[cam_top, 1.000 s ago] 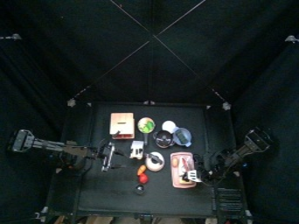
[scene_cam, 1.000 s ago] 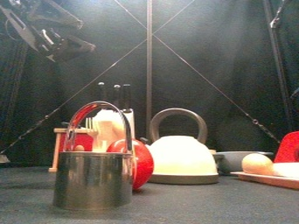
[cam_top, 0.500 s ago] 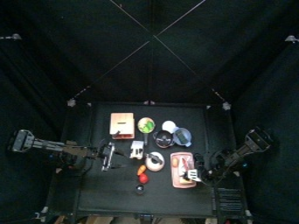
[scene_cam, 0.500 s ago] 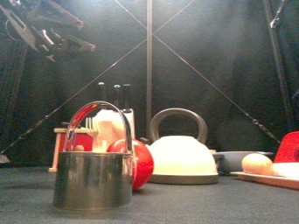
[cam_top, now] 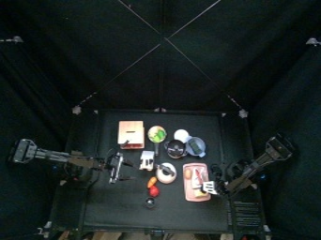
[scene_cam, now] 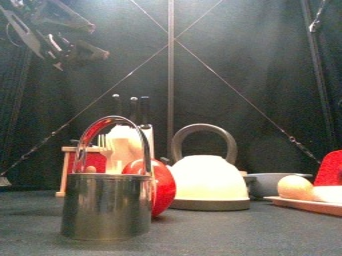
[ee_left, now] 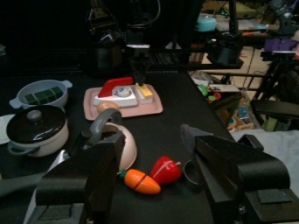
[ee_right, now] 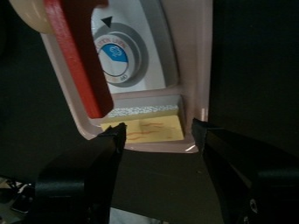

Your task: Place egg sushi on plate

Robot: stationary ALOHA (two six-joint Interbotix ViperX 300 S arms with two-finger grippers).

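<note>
The egg sushi [ee_right: 149, 129], a yellow block, lies on the near end of the salmon-pink plate [ee_right: 198, 70]. My right gripper [ee_right: 156, 129] is open, one jaw on each side of the sushi. From above, this gripper [cam_top: 211, 188] sits at the front right end of the plate [cam_top: 189, 173]. The left wrist view shows the sushi [ee_left: 146, 90] on the plate [ee_left: 105, 109] from across the table. My left gripper [ee_left: 149, 140] is open and empty at the table's left [cam_top: 116, 169].
A red and white toy with a blue dial [ee_right: 122, 52] fills most of the plate. Close by stand a white kettle [scene_cam: 207, 180], a metal bucket [scene_cam: 107, 200], a dark pot [ee_left: 35, 127], a light blue bowl [ee_left: 47, 90] and a tan box [cam_top: 130, 133].
The right arm has shifted very slightly toward the table's right, jaws still open. Nothing else has moved.
</note>
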